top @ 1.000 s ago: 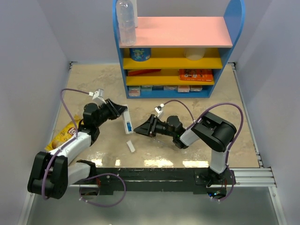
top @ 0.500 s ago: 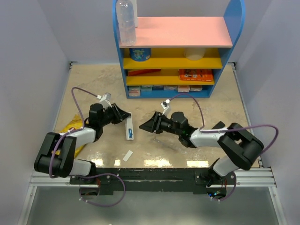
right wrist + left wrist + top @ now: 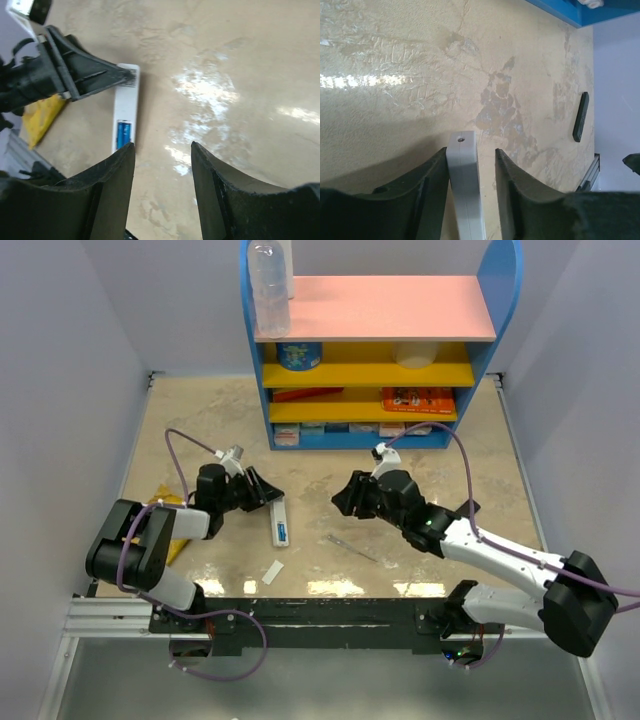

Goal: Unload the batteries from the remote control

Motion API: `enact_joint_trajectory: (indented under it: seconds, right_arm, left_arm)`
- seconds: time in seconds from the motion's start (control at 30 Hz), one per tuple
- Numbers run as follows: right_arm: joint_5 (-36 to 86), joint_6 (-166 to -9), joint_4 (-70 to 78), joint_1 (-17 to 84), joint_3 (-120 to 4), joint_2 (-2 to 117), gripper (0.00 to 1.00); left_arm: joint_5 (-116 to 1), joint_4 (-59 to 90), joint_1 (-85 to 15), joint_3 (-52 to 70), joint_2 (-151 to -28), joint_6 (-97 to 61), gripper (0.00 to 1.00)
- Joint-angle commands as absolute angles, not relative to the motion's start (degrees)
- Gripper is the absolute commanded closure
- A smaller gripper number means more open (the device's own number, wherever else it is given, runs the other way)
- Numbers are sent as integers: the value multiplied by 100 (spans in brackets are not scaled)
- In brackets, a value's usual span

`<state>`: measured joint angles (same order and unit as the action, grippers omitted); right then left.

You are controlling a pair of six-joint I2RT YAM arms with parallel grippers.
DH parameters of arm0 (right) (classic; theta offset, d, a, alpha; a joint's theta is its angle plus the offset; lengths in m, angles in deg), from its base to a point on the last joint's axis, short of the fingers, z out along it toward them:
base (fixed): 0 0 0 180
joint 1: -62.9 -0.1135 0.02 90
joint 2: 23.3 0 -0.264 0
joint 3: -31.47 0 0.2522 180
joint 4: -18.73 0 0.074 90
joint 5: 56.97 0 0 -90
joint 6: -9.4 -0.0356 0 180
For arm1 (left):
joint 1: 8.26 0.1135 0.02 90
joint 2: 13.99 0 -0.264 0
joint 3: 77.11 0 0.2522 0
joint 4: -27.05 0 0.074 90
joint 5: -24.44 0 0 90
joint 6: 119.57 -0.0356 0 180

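The white remote control (image 3: 280, 523) lies flat on the table with its back compartment open. Two blue batteries (image 3: 284, 533) sit in it, and the right wrist view shows them too (image 3: 122, 135). My left gripper (image 3: 262, 490) is at the remote's far end. In the left wrist view the remote (image 3: 465, 190) stands between the fingers of the left gripper (image 3: 470, 151), against the left one, with a gap to the right one. My right gripper (image 3: 345, 500) hovers right of the remote, open and empty (image 3: 162, 145).
A small white cover (image 3: 272, 572) lies near the front edge. A thin grey stick (image 3: 352, 547) lies right of the remote. A yellow bag (image 3: 170, 530) sits by the left arm, and a black bar (image 3: 580, 116) at the right. The blue shelf (image 3: 380, 350) stands behind.
The left arm lowered the remote onto the table and its jaws have loosened. The right gripper drew back to the right and opened a little wider. The grey stick now shows.
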<state>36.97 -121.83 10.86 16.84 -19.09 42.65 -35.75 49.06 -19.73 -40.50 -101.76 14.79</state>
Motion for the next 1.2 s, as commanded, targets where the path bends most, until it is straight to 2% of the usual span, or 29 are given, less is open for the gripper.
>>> enact_joint_trajectory:
  seconds: [0.0,0.17,0.27,0.37,0.57,0.7,0.8,1.0,1.17]
  right_arm:
    - [4752,-12032,-249,1702,-2237,3972,48]
    - [5560,-12348,-1277,1720,-2465,3954,46]
    - [5755,-12314,-1533,1895,-2483,3840,44]
    - [5825,-12208,-1726,2325,-2466,3700,43]
    - [5596,-11910,-2139,3740,-2545,3777,36]
    - [6087,-12085,-2692,4355,-2799,4172,36]
    - [6484,-12348,-3203,4645,-2966,4445,34]
    - [6178,-12533,-3098,5418,-2501,4332,33]
    - [6036,-12893,-3054,5674,-2474,4867,31]
  left_arm:
    - [-3751,4890,-1943,-3778,-10145,1245,49]
    - [-4296,3861,-1943,-3488,-9723,998,34]
    - [-4542,3466,-1943,-3400,-9433,1086,29]
    - [-4744,2834,-1943,-3059,-9108,1060,10]
    - [-4886,1042,-1943,-2137,-8440,604,6]
    - [-4606,-83,-1943,-1643,-8203,59,6]
    - [-4421,-463,-1943,-1606,-8010,-354,7]
    - [-4297,-719,-1943,-1871,-7465,-777,7]
    - [-4209,-684,-1951,-2002,-7139,-751,7]
